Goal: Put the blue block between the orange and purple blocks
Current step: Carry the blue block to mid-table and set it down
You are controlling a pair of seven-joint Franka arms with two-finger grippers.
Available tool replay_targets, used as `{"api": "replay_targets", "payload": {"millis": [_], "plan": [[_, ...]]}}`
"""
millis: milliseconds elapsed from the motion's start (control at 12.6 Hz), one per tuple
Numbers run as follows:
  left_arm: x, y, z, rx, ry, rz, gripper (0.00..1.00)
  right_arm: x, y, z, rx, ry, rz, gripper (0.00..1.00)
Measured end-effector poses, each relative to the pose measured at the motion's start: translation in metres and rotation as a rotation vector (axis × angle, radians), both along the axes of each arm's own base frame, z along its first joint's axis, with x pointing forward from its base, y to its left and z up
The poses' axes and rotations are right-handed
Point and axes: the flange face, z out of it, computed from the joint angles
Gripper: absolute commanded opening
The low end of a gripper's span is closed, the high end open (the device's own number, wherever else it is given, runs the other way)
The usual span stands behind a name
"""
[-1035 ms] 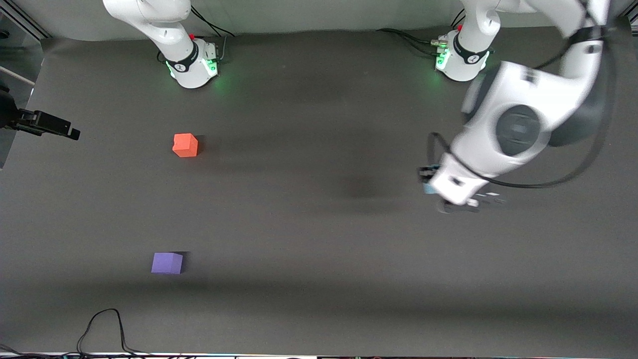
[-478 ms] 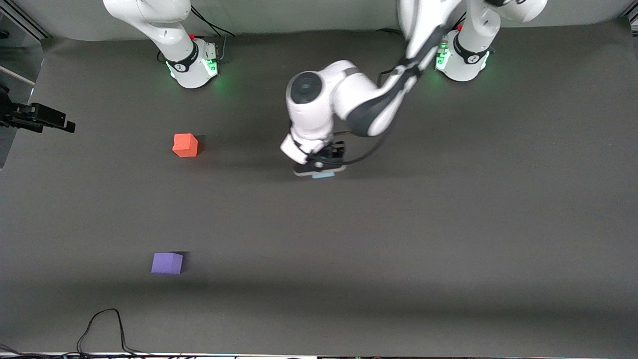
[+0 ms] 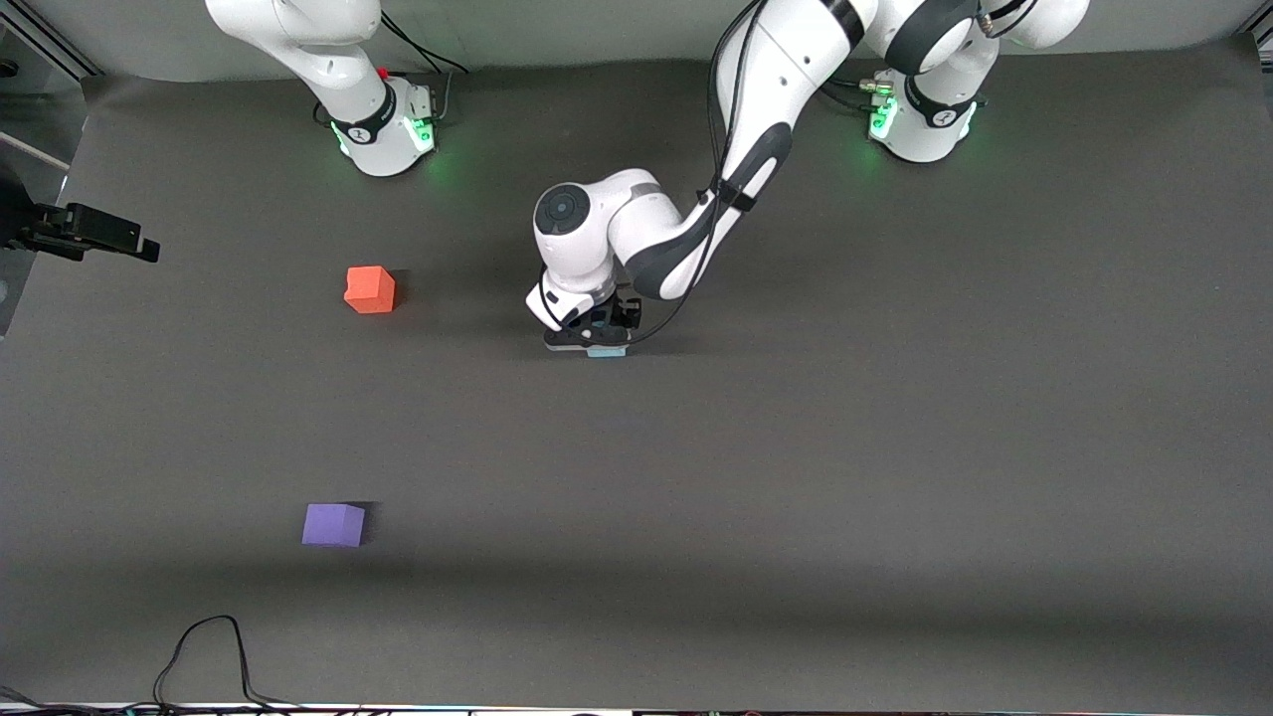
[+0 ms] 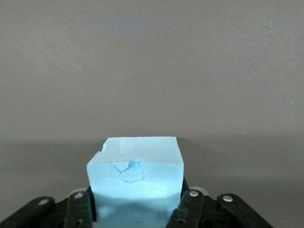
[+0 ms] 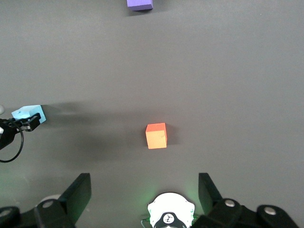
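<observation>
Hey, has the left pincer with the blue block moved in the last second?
Yes. The left pincer, shut on the blue block, has swung from the left arm's end of the table toward the orange block, which stayed put.

Left arm stretched out over the middle of the table, right arm held back.

The left gripper (image 3: 594,343) points down, fingers (image 4: 189,209) clamped on the blue block (image 4: 135,183). The right gripper (image 5: 145,187) waits high near its own base, fingers spread wide, holding nothing.
</observation>
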Motion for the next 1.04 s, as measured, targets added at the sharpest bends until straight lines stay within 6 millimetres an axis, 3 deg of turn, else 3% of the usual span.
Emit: {"api": "replay_targets", "payload": {"millis": [80,159,239,478,637,717,876,1035], "plan": [[0.001,-0.001,-0.004,-0.010,-0.005,0.000,0.59,0.000,0.000,0.000,0.000,0.000,0.000,1.00],[0.002,-0.001,-0.008,-0.018,-0.010,0.000,0.95,0.000,0.001,0.000,0.000,0.000,0.002,1.00],[0.003,-0.001,-0.008,-0.020,-0.012,-0.001,1.00,0.000,0.003,0.000,-0.005,0.001,0.007,1.00],[0.009,-0.001,-0.003,-0.027,-0.022,0.002,1.00,-0.001,0.029,0.002,-0.056,-0.002,0.066,1.00],[0.028,0.005,0.015,-0.037,-0.032,0.029,1.00,-0.008,0.037,0.004,-0.061,-0.030,0.081,1.00],[0.044,0.014,0.035,-0.048,-0.029,0.051,1.00,-0.014,0.037,0.005,-0.061,-0.037,0.080,1.00],[0.084,0.049,0.098,-0.084,0.014,0.085,1.00,-0.019,0.036,0.004,-0.061,-0.043,0.077,1.00],[0.127,0.112,0.173,-0.110,0.071,0.112,1.00,-0.019,0.035,0.002,-0.061,-0.040,0.076,1.00]]}}
